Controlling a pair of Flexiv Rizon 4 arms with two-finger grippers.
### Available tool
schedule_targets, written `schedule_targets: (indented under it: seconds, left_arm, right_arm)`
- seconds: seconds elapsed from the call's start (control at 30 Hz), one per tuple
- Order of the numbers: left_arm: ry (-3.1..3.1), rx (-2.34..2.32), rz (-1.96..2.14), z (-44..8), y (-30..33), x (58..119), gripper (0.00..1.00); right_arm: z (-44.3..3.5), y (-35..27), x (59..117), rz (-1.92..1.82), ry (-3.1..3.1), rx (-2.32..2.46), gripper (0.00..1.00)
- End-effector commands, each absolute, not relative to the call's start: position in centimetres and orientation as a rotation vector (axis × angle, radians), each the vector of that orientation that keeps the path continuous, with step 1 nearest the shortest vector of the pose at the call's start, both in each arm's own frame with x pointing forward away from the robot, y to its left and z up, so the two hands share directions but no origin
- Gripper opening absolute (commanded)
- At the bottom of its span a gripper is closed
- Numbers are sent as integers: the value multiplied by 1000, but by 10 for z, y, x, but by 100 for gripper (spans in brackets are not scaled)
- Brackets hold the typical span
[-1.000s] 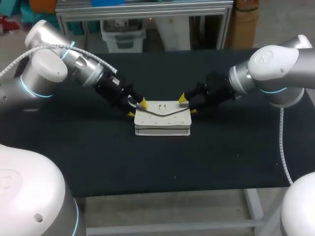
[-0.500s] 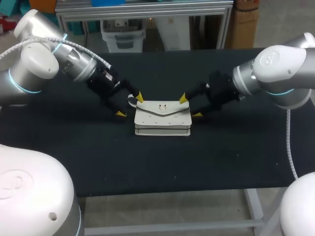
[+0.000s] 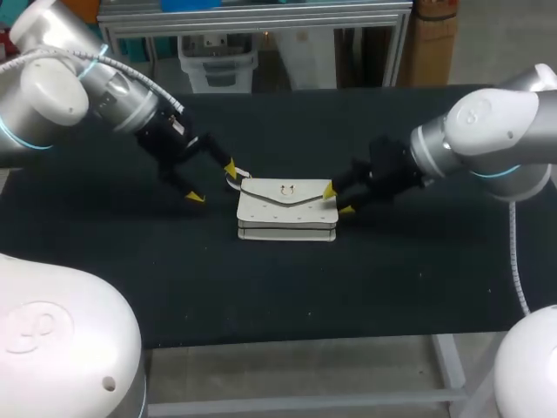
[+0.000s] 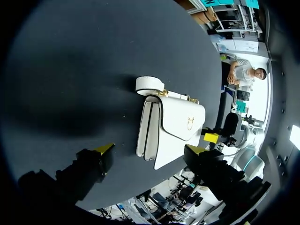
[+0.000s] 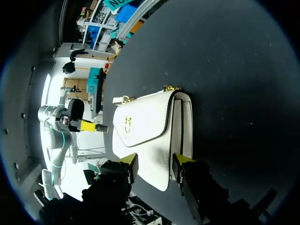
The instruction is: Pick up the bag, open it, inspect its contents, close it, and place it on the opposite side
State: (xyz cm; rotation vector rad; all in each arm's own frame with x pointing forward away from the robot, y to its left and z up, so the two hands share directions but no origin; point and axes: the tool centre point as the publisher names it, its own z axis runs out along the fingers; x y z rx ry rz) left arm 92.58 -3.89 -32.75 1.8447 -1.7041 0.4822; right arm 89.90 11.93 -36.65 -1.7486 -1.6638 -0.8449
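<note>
White leather-look bag (image 3: 287,209) lies flat mid-table (image 3: 261,287), flap down. Its near edge shows two stacked compartments, and there's a gold clasp (image 3: 287,189) at the flap's point. It isn't lifted yet, so I'd say pick-up is the step in hand.

Right gripper (image 3: 338,199) is at the bag's right end with fingers spread. That end sits between them, no squeeze visible. Left gripper (image 3: 211,181) is just off the bag's left end, fingers wide apart, grasping nothing. The strap loop (image 3: 233,181) lies beside its far tip.

Handling guess:
- Light, with a stiff-ish shell that holds shape.
- Smooth skin, likely slippery under hard tips.
- The flap is the floppy part.

Pinch across the body's thickness at one end, or take the strap loop. Keep off the clasp until opening. A one-end grip may let it swing or slide.

Hidden or unclear:
- Contents, underside and back.
- Whether the right gripper actually touches the bag.
- How the clasp latches; it's too small to read.
</note>
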Motion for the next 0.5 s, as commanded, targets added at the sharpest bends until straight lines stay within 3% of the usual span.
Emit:
schedule_targets:
  seconds: [0.03, 0.27, 0.33, 0.37, 0.4, 0.5]
  left_arm:
    - [-1698, 1842, 477, -330, -35, 928, 100]
    - [-1775, 1793, 429, -329, -29, 934, 100]
    - [-1788, 1791, 425, -329, -26, 936, 100]
    - [-1811, 1780, 418, -329, -26, 937, 100]
    - [-1818, 1778, 417, -328, -25, 937, 100]
    - [-1857, 1770, 407, -325, -21, 938, 100]
  right_arm:
    - [-374, 120, 902, -844, -1656, -1741, 47]
    - [-376, 125, 908, -854, -1654, -1720, 36]
    - [-377, 128, 911, -850, -1660, -1711, 26]
    - [-377, 129, 912, -847, -1664, -1707, 8]
    - [-377, 130, 913, -844, -1671, -1701, 0]
    - [-378, 129, 916, -840, -1691, -1692, 0]
